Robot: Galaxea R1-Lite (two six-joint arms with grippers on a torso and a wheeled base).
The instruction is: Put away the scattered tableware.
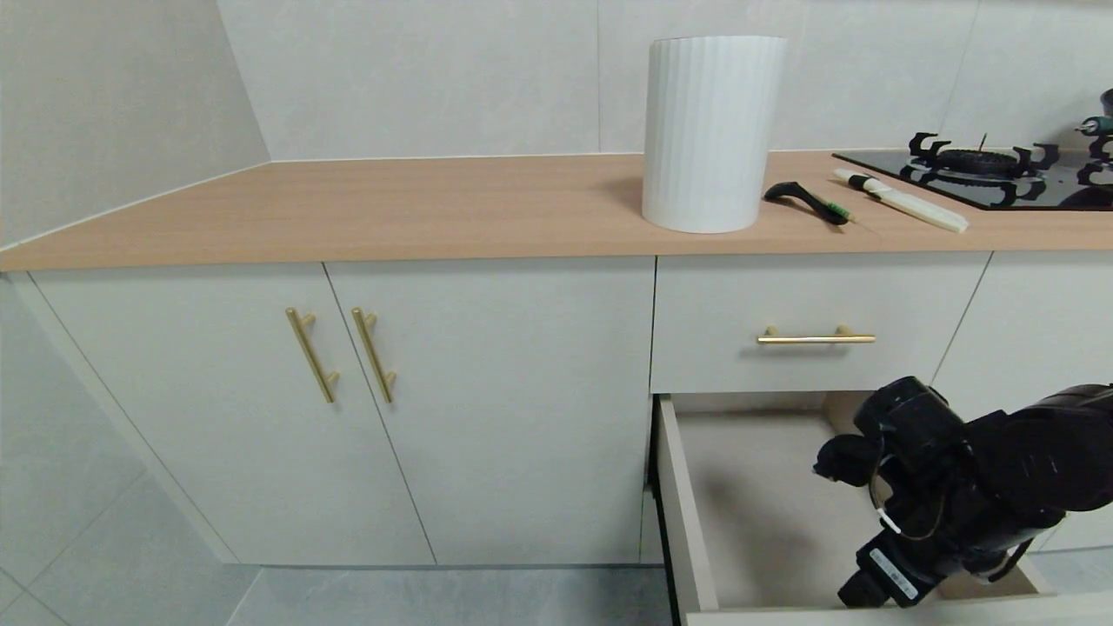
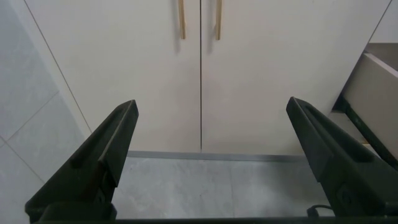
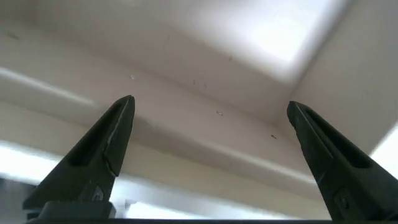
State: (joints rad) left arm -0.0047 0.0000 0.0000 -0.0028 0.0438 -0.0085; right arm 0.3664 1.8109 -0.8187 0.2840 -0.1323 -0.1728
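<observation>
Spread wide on both sides
Left gripper [image 2: 211, 109] and right gripper [image 3: 210, 107] stand with fingers well apart; the right arm [image 1: 1009, 474] bends downward.

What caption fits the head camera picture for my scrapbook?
Right gripper open at the pulled-out drawer; a black tool, a white knife and a white container wait on the counter.

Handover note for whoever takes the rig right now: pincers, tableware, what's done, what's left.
Left pincer: open, empty, facing the cabinet doors.
Right pincer: open, empty, at the open lower drawer.
Tableware: black-handled utensil and white utensil lie on the countertop, between the white ribbed container and the hob.
Done: drawer open.
Left: both utensils into the drawer, then probably close it.
</observation>
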